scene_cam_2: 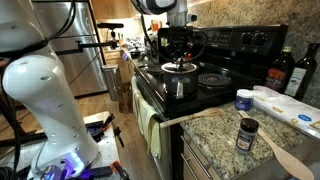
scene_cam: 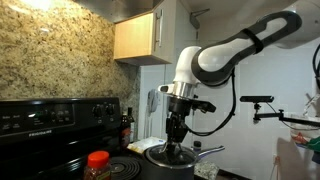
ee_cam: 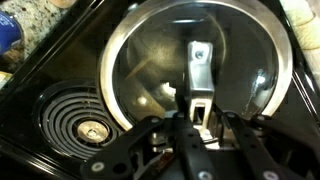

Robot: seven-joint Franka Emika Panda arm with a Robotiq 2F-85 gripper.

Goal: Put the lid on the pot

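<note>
– At centre frame in both exterior views: what stage is shown?
– Gripper [scene_cam: 178,132] low over the pot [scene_cam_2: 178,87] on the stove [scene_cam_2: 232,42]. Wrist view: lid [ee_cam: 140,60] fills the upper centre, burner [ee_cam: 88,122] at lower left.
– Is the lid seated?
– Apparently so, or very nearly. Its rim hides the pot's, so a small gap or offset cannot be ruled out.
– And the tool?
– Jaws flank the lid's knob [ee_cam: 198,60]. They pinch it.
– What remains?
– Judged from this: confirm seating, free the knob, lift the arm away. Carrying and aligning look done.
</note>
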